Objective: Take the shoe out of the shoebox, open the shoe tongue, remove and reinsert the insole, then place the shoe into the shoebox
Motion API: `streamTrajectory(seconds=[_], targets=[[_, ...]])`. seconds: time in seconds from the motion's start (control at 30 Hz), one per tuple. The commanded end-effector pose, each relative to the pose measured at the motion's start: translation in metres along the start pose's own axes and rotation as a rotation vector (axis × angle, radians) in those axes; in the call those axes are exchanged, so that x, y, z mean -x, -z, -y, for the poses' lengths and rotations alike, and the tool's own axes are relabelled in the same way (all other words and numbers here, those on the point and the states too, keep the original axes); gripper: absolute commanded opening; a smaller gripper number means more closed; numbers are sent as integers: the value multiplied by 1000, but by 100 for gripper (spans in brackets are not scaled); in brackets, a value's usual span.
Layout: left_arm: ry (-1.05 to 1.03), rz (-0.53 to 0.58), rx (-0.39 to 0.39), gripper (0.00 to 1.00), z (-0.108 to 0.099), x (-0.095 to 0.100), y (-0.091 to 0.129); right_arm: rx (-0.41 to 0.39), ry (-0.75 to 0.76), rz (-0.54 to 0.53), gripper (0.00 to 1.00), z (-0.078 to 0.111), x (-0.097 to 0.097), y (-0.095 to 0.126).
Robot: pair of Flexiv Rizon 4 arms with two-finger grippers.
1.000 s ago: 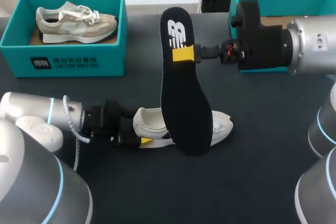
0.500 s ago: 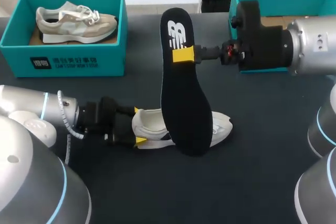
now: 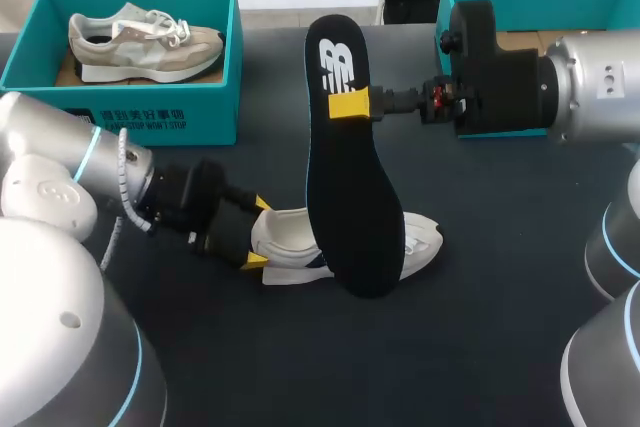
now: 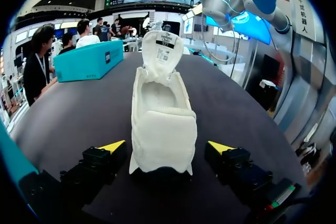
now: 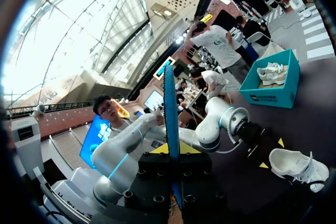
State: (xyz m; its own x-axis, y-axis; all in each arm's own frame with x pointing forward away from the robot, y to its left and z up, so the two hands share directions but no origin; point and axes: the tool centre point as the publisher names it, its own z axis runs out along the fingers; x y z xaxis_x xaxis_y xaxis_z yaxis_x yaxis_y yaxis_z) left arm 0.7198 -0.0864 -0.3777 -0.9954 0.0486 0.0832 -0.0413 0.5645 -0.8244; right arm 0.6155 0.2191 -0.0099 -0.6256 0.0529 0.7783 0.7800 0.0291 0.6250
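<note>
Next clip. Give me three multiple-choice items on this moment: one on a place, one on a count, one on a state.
1. Where is the black insole?
A) inside a shoebox
B) held upright in the right jaws
C) in the left jaws

2. How many teal shoeboxes stand on the table?
A) one
B) two
C) three

3. How do the left jaws stand?
A) open, either side of the white shoe at its heel
B) shut on the insole
C) shut on a lace

Answers:
1 B: in the head view the yellow tips pinch its upper part from two sides.
2 B: the left shoebox and the right shoebox are the only ones.
3 A: the left wrist view shows a gap between each tip and the heel.
</note>
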Motion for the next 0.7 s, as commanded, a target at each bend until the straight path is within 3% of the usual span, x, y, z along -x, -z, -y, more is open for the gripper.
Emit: streamTrajectory(seconds=[0.03,0.07,0.13,0.17,0.23,0.47,0.53,0.7], targets=[[-3,-9,3,100,2,1,3,-1,-1,2,0,-1,1,-4],[22,11,51,100,6,1,6,-1,-1,2,0,-1,1,-4],[7,14,65,100,10,-1,12,-1,-1,2,0,-1,1,-4],[25,52,137,100,14,-1,14,-1,-1,2,0,-1,1,-4],[38,46,193,100,20,-2,19,-1,-1,2,0,-1,1,-4],[40,49,321,100,35,-8,32,-1,-1,2,0,-1,1,-4],[65,103,395,100,36,-6,30,-1,-1,2,0,-1,1,-4],[68,62,508,100,42,-6,26,-1,-1,2,0,-1,1,-4]])
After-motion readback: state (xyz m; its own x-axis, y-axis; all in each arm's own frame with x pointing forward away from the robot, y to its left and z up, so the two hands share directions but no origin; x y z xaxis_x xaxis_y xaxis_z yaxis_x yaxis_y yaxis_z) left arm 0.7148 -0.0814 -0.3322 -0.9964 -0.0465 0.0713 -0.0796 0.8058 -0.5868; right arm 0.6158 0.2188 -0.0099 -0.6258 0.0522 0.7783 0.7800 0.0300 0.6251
